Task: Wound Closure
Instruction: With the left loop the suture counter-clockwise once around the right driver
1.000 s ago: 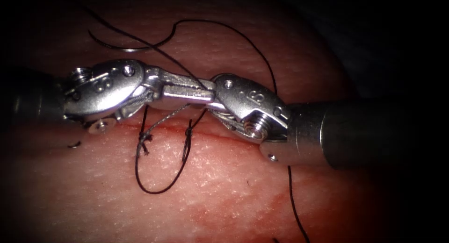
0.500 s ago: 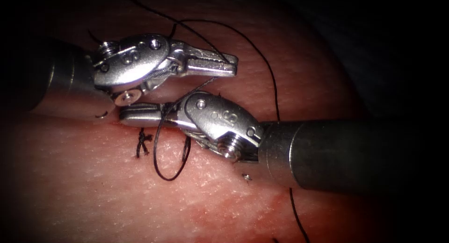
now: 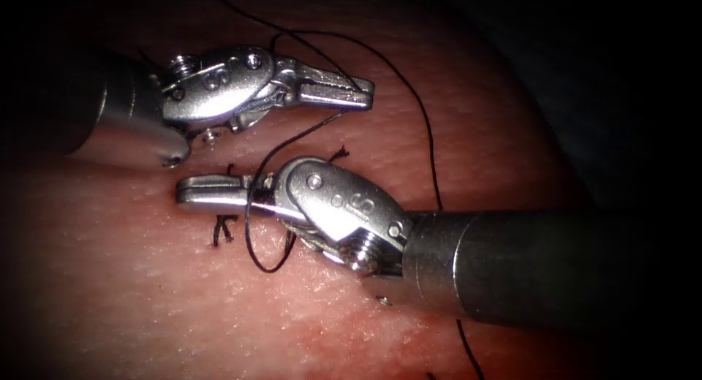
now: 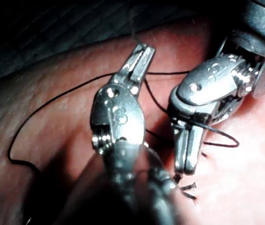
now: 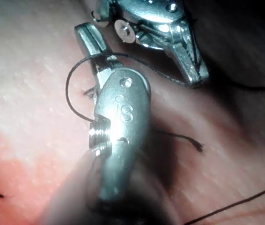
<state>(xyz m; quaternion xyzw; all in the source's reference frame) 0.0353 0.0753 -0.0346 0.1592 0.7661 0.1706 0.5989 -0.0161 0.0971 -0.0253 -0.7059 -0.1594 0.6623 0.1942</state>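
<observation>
Your left tool (image 3: 363,95) has its fingers clenched on the thread (image 3: 246,223), which drops from them and loops once around your right tool (image 3: 191,193). That tool lies low over the tissue (image 3: 146,299), just above a tied stitch (image 3: 223,230), with its fingers clenched too, though I cannot tell whether they pinch a thread end. This looks like a knot throw in hand, and the next move calls for a sure grip on the short end and an even pull, so the loop doesn't slip off early.
</observation>
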